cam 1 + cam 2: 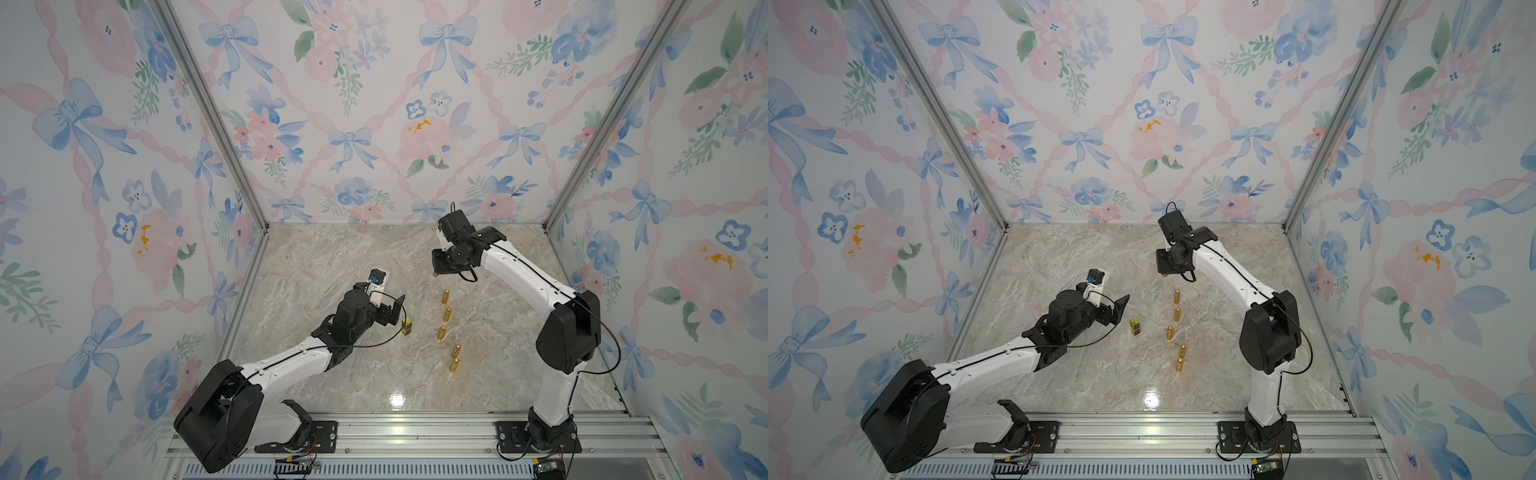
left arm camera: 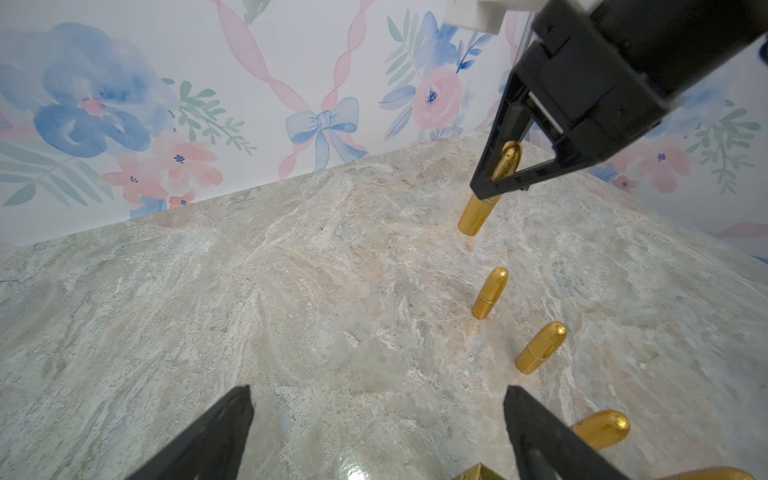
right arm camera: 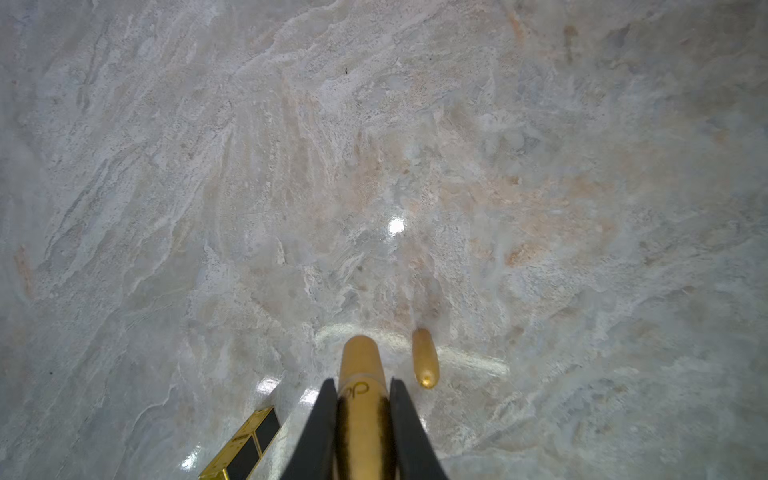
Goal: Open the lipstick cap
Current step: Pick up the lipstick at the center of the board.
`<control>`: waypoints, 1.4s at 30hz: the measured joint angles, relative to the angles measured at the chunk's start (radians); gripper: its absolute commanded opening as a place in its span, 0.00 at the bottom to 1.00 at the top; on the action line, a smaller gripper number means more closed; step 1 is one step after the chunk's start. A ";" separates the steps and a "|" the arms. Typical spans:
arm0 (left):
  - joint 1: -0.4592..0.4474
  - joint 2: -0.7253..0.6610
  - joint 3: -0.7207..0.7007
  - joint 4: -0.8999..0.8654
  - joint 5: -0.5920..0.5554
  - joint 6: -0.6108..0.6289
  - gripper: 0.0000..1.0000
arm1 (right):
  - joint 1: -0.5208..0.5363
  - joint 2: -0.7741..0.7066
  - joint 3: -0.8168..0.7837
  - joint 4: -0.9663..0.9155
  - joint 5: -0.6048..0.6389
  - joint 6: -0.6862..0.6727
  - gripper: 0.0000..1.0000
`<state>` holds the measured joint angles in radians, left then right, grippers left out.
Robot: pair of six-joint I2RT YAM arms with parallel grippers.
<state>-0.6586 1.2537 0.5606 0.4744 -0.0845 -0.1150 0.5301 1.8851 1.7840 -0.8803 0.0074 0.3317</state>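
- Five standing lipsticks (image 1: 442, 332), gold and bullet-shaped, form a loose row running away across the marble table (image 1: 332, 257), each apart from its neighbour; in the left wrist view a thin seam rings each about halfway up.
- Beside the middle of that row, on the left arm's side, a square lipstick (image 1: 407, 326) in black and gold stands alone.
- Just beside it hangs the left gripper (image 2: 376, 395), jaws spread wide with nothing between them, high over bare marble.
- At the far end of the row, the right gripper (image 3: 362, 384) points down and is clamped on the held lipstick (image 2: 473, 216), a sixth gold one. Its fingers (image 3: 324, 424) pinch the upper part: the rounded tip shows above them and the tapered lower body hangs clear below.
- Its base is well off the table.
- Handling, as a judgement:
  - It looks small, light and rigid, with a glossy shell that will be slippery and, being round, may twist between flat pads.
  - The free lower body is the place for the left gripper to take hold, squarely across it below the seam.
  - The pull should run straight along the axis; a skewed one could jam the cap or slide the tube out.
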 measured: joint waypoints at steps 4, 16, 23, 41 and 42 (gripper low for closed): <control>-0.004 -0.018 -0.024 0.004 0.095 0.048 0.86 | 0.053 -0.053 -0.024 -0.045 -0.054 -0.004 0.17; -0.040 -0.020 -0.077 0.091 0.352 0.121 0.50 | 0.152 -0.186 -0.154 -0.084 -0.243 0.044 0.17; -0.049 0.013 -0.076 0.124 0.423 0.116 0.40 | 0.155 -0.222 -0.212 -0.049 -0.320 0.091 0.17; -0.062 0.069 -0.037 0.131 0.444 0.112 0.04 | 0.159 -0.256 -0.273 -0.013 -0.370 0.126 0.20; -0.062 0.069 -0.037 0.131 0.444 0.112 0.00 | 0.159 -0.257 -0.274 -0.012 -0.370 0.127 0.22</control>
<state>-0.7204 1.3224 0.5236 0.6056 0.3592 -0.0032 0.6891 1.6279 1.5097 -0.8925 -0.3626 0.4583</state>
